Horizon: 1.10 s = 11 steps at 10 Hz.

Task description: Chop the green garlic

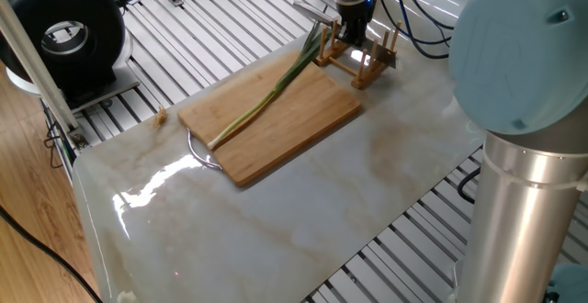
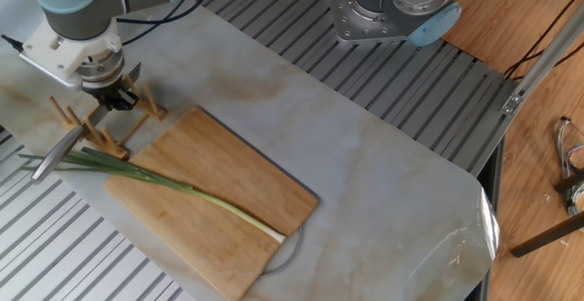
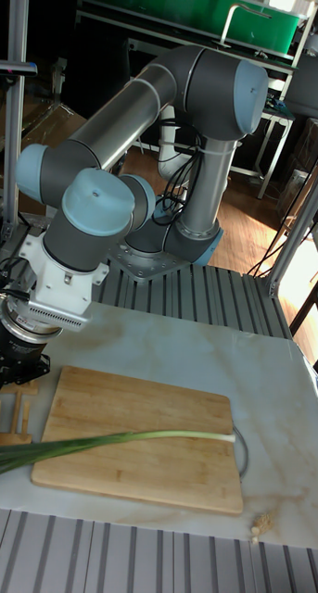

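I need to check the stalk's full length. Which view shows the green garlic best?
The other fixed view: the green garlic lies white tip to leaves across the cutting board, the knife crossing over its leaves. One fixed view shows it smaller, leaves ending near the tool. The tall view crops the leaves at its edge.

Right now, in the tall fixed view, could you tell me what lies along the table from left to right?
Wooden peg rack → the hand above it → green garlic lying across the cutting board → the board's metal handle.
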Each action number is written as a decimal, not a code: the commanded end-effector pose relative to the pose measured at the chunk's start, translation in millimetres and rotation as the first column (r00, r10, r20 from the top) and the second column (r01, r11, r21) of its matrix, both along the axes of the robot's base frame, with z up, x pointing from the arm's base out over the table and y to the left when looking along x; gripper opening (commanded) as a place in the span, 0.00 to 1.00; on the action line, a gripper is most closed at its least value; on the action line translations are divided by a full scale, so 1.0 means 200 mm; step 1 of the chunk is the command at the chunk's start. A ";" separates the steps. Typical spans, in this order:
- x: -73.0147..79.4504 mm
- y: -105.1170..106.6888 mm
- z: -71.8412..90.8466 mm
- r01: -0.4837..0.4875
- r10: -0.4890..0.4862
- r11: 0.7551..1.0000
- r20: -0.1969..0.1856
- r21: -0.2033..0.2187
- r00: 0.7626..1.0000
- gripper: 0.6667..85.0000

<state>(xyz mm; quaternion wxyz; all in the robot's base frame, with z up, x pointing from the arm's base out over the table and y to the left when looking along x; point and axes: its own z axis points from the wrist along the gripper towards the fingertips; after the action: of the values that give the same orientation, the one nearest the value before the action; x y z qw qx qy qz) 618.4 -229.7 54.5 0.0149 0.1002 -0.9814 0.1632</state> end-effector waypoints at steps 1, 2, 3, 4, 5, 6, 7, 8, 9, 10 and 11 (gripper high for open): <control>0.00 0.01 0.00 0.007 -0.007 1.000 0.003 0.012 1.000 0.23; 0.00 0.01 0.00 0.006 -0.006 1.000 0.004 0.014 1.000 0.23; 0.00 0.01 0.00 0.008 -0.008 1.000 0.005 0.012 1.000 0.22; 0.00 0.00 0.00 0.010 -0.010 1.000 0.004 0.005 1.000 0.21; 0.00 0.00 0.00 0.011 -0.011 1.000 0.004 0.003 1.000 0.20; 0.00 0.00 0.00 0.011 -0.011 1.000 0.004 0.003 1.000 0.20; -0.01 0.01 -0.01 0.015 -0.015 1.000 0.002 0.006 1.000 0.20; -0.01 0.01 -0.01 0.016 -0.016 1.000 0.003 0.006 1.000 0.19; 0.00 0.02 -0.02 0.019 -0.019 1.000 0.005 0.006 1.000 0.19; 0.00 0.02 -0.02 0.019 -0.019 1.000 0.005 0.006 1.000 0.19; 0.00 0.02 -0.01 0.019 -0.019 1.000 0.005 0.003 1.000 0.18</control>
<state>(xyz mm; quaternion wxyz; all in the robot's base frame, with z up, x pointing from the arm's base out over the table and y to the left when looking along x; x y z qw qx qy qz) 617.6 -228.0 52.4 0.0155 0.0955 -0.9815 0.1654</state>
